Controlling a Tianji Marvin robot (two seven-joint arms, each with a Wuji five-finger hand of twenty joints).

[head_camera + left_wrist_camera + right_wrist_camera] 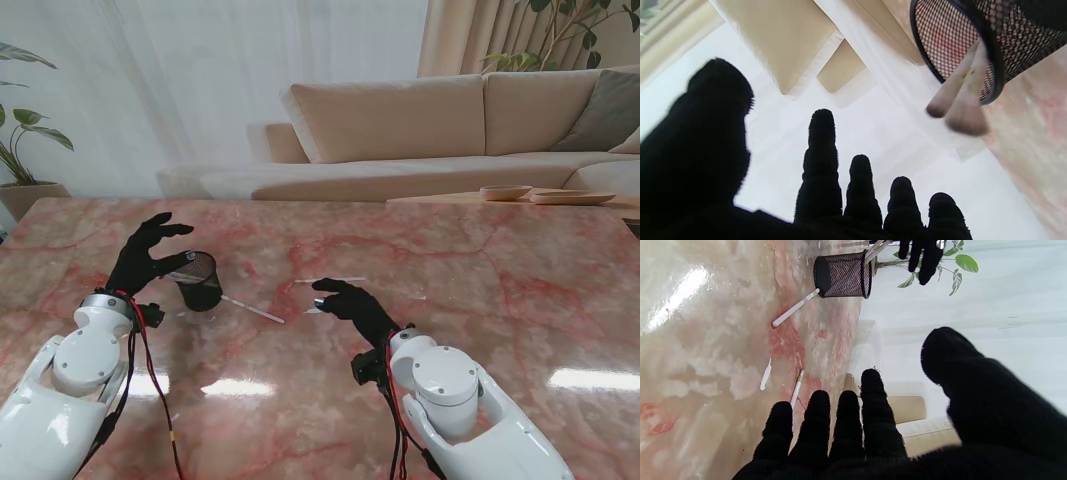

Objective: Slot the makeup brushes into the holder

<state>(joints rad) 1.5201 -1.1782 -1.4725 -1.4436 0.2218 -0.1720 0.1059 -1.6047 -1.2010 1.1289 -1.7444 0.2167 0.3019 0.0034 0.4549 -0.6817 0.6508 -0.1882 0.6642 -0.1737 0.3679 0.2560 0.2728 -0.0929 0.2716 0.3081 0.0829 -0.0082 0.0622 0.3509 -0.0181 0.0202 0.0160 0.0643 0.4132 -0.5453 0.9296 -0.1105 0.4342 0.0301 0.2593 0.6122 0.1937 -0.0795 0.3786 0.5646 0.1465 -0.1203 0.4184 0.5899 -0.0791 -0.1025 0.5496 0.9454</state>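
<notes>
Black mesh holder (199,282) with two brushes (957,106) inside, just right of spread, empty left hand (146,254). Loose white brush (252,308) lying beside holder. Another brush (331,280) just beyond spread, empty right hand (352,305).

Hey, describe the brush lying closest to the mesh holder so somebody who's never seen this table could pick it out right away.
Start at the pink marble table and find the black mesh holder on the left side, beside the left hand. The brush lies flat just right of the holder's base, slanting toward me. Unlike the other loose brush, which lies by the right hand, its end almost touches the holder.
</notes>
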